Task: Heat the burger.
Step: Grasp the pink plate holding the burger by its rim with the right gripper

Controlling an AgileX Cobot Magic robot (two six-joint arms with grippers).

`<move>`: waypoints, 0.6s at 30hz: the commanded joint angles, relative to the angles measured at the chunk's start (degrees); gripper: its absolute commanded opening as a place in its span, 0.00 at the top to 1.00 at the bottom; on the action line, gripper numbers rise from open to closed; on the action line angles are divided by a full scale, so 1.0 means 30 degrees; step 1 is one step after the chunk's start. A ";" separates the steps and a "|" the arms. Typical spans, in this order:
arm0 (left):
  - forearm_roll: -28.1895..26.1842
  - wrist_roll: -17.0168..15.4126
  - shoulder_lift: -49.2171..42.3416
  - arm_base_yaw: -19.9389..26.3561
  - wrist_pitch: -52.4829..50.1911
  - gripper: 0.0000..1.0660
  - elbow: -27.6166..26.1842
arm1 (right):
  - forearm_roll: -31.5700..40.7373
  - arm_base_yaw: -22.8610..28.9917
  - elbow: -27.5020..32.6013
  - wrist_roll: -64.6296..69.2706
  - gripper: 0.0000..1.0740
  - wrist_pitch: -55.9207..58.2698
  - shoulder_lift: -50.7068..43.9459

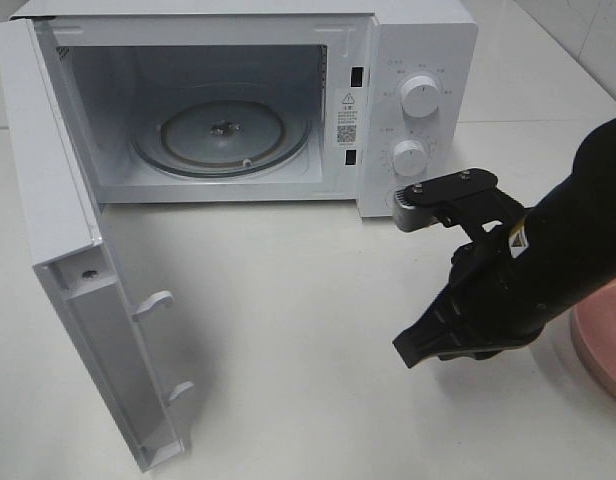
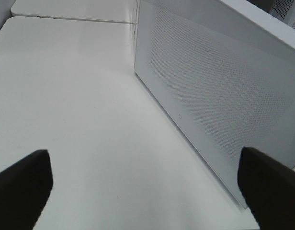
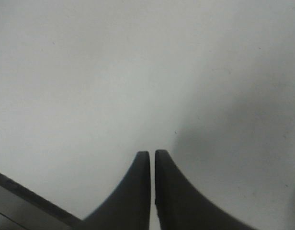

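A white microwave fills the upper part of the overhead frame, standing on a white tabletop. Its door hangs wide open toward the lower left, with two white latch hooks on its inner edge. A round glass turntable lies in the cavity. Two white knobs sit one above the other on the panel at upper right. A pink plate is cut off by the right edge.
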 commanded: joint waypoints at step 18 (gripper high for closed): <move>-0.0038 0.0019 -0.0325 0.0019 -0.0019 0.08 -0.0019 | -0.3361 -0.5596 -0.0038 0.1604 0.86 0.5004 -0.4106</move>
